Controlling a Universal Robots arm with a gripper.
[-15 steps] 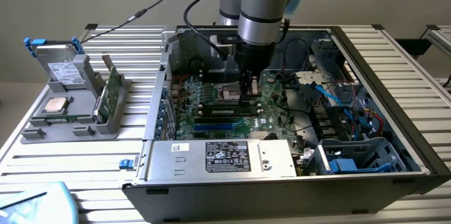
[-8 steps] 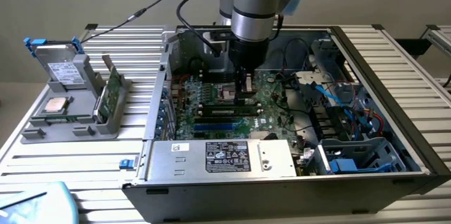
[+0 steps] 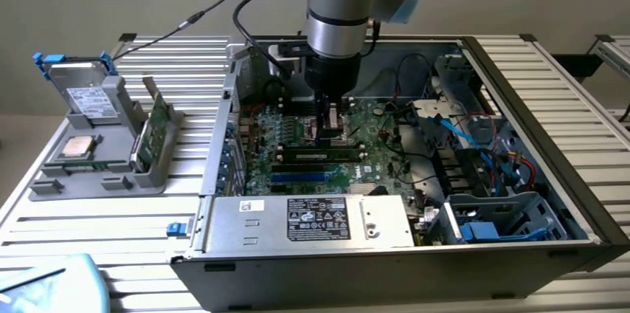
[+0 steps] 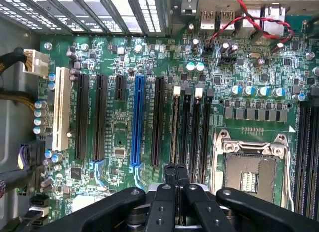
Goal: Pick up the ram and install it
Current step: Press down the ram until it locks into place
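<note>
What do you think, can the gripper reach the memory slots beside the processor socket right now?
Probably yes. The shut gripper hangs right over the memory slots inside the open case, and no cable crosses them; the red wires lie off by the rear ports.

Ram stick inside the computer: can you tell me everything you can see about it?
The ram is a long, slim, dark stick with chips along its face and a strip of green circuit board. It stands on its edge in a black slot of the green motherboard, level along its length, with more slots beside it. The black gripper is shut above the slots and does not hold the ram; whether it touches it cannot be told.
</note>
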